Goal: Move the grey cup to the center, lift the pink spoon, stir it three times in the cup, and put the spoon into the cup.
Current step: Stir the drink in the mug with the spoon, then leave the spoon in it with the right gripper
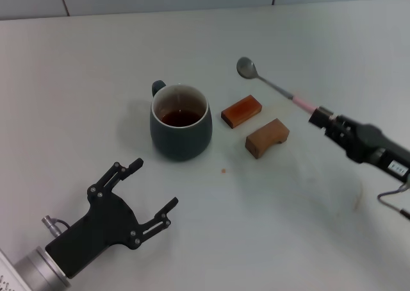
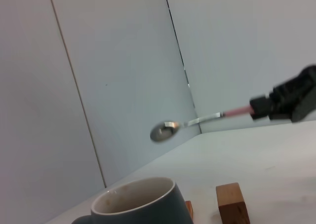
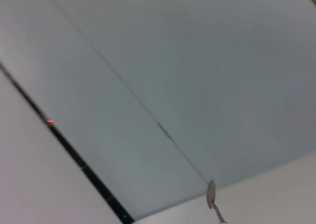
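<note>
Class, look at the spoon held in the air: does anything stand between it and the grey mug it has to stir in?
Nothing visible does. The right claw holds the pink spoon raised; the grey cup is open-topped. Two wooden blocks lie on the table below that path. The left claw sits open, nearer the robot.

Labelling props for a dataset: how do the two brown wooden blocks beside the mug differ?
The reddish-brown flat wooden block lies nearer the dark grey ceramic mug; the lighter tan wooden block sits farther from it, toward the robot's right. The reddish one is a plain low slab with a glossier top; the tan one looks taller, with a notch cut in its underside. Both rest on the white table, untouched by either hand.
</note>
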You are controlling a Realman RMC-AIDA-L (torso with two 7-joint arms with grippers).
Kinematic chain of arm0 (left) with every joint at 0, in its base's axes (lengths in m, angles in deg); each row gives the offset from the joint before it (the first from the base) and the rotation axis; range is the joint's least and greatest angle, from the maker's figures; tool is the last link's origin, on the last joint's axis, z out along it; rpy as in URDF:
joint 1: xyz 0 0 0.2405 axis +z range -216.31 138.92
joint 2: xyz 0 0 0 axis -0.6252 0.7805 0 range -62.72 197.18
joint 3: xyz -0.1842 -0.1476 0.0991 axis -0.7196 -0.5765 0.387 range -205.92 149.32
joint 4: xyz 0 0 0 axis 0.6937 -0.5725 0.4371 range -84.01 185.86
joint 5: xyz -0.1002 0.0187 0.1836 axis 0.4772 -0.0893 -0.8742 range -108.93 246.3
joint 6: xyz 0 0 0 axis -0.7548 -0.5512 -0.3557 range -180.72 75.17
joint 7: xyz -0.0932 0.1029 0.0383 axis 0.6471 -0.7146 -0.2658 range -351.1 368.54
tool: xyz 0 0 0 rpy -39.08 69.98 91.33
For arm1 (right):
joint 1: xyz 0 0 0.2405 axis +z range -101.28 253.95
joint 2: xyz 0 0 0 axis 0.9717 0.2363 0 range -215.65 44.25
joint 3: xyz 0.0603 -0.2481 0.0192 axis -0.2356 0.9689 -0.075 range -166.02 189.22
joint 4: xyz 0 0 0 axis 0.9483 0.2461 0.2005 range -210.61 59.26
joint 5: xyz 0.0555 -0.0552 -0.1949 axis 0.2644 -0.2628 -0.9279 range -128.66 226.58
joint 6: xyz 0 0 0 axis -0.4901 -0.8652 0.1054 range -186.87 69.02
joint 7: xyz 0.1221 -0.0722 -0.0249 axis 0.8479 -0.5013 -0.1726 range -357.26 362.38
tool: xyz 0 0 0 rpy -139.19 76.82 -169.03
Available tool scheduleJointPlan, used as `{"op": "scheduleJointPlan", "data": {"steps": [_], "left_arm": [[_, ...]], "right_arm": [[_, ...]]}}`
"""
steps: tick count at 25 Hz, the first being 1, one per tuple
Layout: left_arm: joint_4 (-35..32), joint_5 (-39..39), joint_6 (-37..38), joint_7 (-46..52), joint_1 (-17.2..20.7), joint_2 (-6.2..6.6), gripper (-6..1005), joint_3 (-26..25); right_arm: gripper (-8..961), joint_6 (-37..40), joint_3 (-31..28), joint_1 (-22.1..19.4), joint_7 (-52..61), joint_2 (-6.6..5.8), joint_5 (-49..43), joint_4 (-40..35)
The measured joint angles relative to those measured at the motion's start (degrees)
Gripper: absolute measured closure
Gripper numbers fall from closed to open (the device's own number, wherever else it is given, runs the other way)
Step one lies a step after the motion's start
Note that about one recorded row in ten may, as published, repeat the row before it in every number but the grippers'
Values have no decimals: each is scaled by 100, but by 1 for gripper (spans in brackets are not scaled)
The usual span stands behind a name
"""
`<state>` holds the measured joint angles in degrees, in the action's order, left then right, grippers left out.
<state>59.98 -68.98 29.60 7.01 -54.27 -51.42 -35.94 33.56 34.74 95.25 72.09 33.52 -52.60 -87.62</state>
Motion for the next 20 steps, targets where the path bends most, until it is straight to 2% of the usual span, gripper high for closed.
{"op": "scheduleJointPlan", "data": {"steps": [1,2,5,6,7,10,11,12,14,16,17,20], "left_arm": [[0,5,-5,-1,1,0,152,0],[0,5,-5,-1,1,0,152,0],[0,9,-18,-2,7,0,152,0],[0,11,-26,-3,11,0,152,0],[0,11,-26,-3,11,0,152,0],[0,11,-32,-4,11,0,152,0],[0,9,-34,-5,10,0,152,0],[0,9,-34,-5,10,0,152,0],[0,8,-36,-5,4,0,152,0],[0,8,-39,0,-12,0,152,0],[0,8,-39,0,-12,0,152,0],[0,10,-39,-5,-16,0,152,0]], "right_arm": [[827,187,74,45,265,5,-18,-388],[827,187,74,45,265,5,-18,-388],[827,262,351,133,759,28,-21,-1030],[827,300,558,190,1045,40,1,-1469],[827,300,558,190,1045,40,1,-1469],[828,339,830,246,1458,45,21,-2091],[828,345,1085,254,1799,45,24,-2608],[828,345,1085,254,1799,45,24,-2608],[828,346,1337,230,2146,51,24,-3143],[828,332,1767,144,2732,60,30,-4068],[828,332,1767,144,2732,60,30,-4068],[828,292,2116,88,3400,46,11,-5008]]}}
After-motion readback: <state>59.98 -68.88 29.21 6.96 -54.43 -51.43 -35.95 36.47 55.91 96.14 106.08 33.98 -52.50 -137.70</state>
